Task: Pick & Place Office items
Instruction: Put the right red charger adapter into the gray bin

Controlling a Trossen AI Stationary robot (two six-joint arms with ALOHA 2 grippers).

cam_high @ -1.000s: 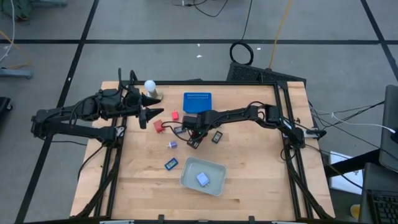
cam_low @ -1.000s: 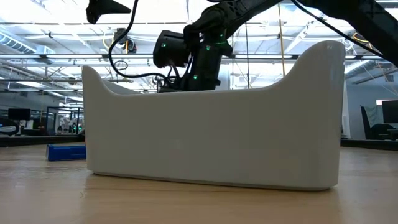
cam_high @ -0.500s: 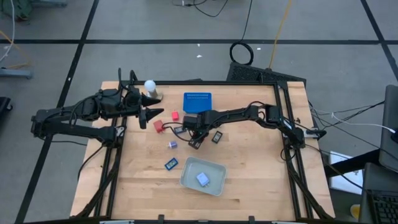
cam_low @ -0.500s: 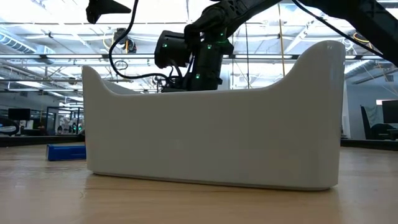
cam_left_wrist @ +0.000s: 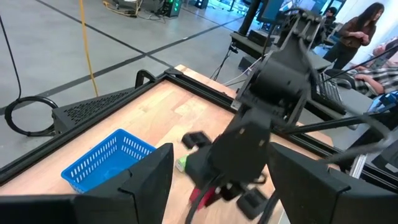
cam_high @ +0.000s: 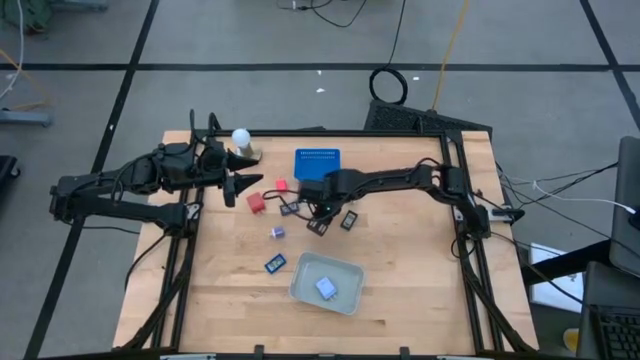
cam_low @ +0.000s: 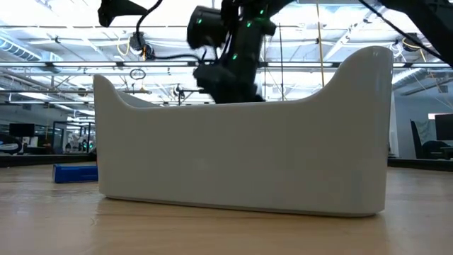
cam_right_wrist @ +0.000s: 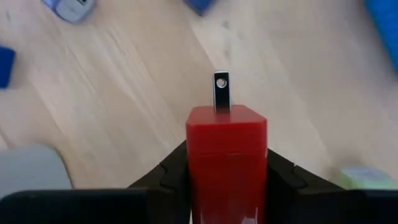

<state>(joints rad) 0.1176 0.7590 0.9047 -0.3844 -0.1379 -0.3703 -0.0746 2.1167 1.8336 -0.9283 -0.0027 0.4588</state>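
My right gripper (cam_high: 320,206) hangs over the table's middle, shut on a red block (cam_right_wrist: 227,144) with a metal prong (cam_right_wrist: 221,90) at its outer end. In the high view the arm hides this block. Other small pieces lie flat on the wood: a red one (cam_high: 257,203), a smaller red one (cam_high: 282,185), black ones (cam_high: 290,208) (cam_high: 349,219), a purple one (cam_high: 277,232) and a blue one (cam_high: 274,263). One bluish piece (cam_high: 326,288) lies in the white tray (cam_high: 345,270). My left gripper (cam_high: 243,184) waits, open, at the table's left. My right gripper pinches the red block by its two opposite side faces (cam_right_wrist: 193,163), one dark finger (cam_right_wrist: 169,173) on each side. The pronged end sticks out past the fingertips. The block is lifted clear of the table.
A blue perforated basket (cam_high: 317,163) sits just beyond the right gripper, toward the far edge. A white ball on a stand (cam_high: 242,141) is at the far left corner. In the low view the white tray's wall (cam_low: 241,156) fills the foreground. People show in the room behind.
My right gripper has risen from the table, most of it in the last half second, and its arm has folded back. It stays shut. The pieces lying on the table have kept their places.
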